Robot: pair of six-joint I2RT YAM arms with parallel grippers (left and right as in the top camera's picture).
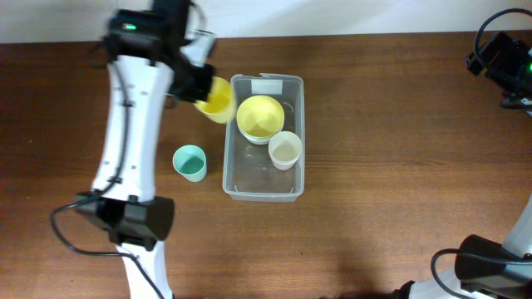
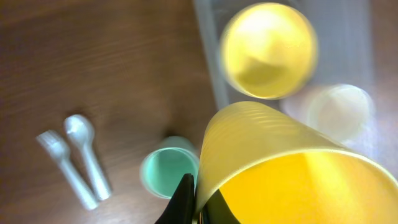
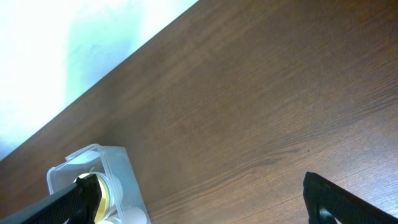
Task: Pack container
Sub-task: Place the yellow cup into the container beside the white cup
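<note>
The clear container (image 1: 263, 184) stands at the table's middle, white label at its far end. Inside are a yellow bowl (image 1: 260, 116) and a cream cup (image 1: 285, 149); both also show in the left wrist view, the bowl (image 2: 268, 50) and the cup (image 2: 341, 111). My left gripper (image 1: 202, 87) is shut on the rim of a yellow cup (image 1: 218, 101), held in the air just left of the container's far left corner; the cup (image 2: 292, 168) fills the lower right of the left wrist view. My right gripper (image 3: 199, 202) is open and empty at the far right, with the container (image 3: 112, 180) far off.
A teal cup (image 1: 189, 162) stands on the table left of the container, also in the left wrist view (image 2: 169, 173). A white plastic fork (image 2: 62, 168) and spoon (image 2: 87, 152) lie left of it on the brown wooden table.
</note>
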